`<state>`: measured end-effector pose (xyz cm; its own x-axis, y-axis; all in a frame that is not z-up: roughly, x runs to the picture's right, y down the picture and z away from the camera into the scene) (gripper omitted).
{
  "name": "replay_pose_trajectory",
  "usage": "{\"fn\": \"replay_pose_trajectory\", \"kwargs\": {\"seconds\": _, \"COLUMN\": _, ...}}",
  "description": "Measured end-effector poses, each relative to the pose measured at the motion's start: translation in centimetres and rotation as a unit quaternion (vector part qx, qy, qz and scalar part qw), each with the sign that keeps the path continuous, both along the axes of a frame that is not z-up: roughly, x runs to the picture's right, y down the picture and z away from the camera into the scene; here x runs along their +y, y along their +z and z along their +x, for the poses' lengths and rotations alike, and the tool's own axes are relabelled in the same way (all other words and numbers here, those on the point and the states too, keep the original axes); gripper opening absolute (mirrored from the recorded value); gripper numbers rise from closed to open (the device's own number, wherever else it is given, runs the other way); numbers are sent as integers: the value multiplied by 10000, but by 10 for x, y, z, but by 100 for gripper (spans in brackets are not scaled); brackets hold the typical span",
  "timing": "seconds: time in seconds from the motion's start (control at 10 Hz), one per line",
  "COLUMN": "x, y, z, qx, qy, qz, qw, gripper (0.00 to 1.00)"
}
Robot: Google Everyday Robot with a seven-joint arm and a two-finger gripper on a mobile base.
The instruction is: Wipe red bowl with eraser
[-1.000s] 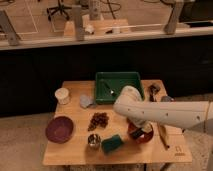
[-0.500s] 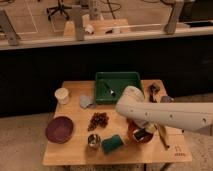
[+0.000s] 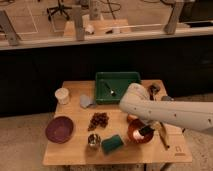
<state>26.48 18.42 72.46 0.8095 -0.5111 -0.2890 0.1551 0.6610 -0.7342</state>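
The red bowl point(image 3: 135, 133) sits on the wooden table point(image 3: 75, 150) near its front right. My gripper point(image 3: 145, 131) is held above the bowl by the white arm point(image 3: 165, 112), which comes in from the right. Its fingers are shut on a small dark bar, the eraser point(image 3: 147, 129), which is held up over the bowl. The arm hides the bowl's far rim.
A green sponge point(image 3: 112, 143) and a metal cup point(image 3: 94, 140) lie just left of the red bowl. A purple bowl point(image 3: 59, 129) is at front left. Also on the table: grapes point(image 3: 98, 120), a green tray point(image 3: 117, 86), a white cup point(image 3: 62, 95), and a banana point(image 3: 163, 135) on the right.
The arm's elbow has shifted slightly to the right and the gripper has moved a little up and to the right, above the red bowl. Everything else on the table is where it was.
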Motion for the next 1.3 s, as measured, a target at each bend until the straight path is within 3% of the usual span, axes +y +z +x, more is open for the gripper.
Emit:
{"fn": "replay_pose_trajectory", "kwargs": {"seconds": 0.3, "x": -15, "y": 27, "z": 0, "qx": 8, "qy": -52, "qz": 48, "qw": 10000, "gripper": 15}}
{"fn": "replay_pose_trajectory", "kwargs": {"seconds": 0.6, "x": -17, "y": 47, "z": -14, "qx": -69, "qy": -139, "qz": 34, "qw": 9999, "gripper": 15}}
{"fn": "replay_pose_trajectory", "kwargs": {"seconds": 0.9, "x": -12, "y": 47, "z": -35, "qx": -255, "qy": -222, "qz": -21, "qw": 9994, "gripper": 15}}
{"fn": "replay_pose_trajectory", "kwargs": {"seconds": 1.3, "x": 9, "y": 30, "z": -49, "qx": -439, "qy": -313, "qz": -197, "qw": 9984, "gripper": 15}}
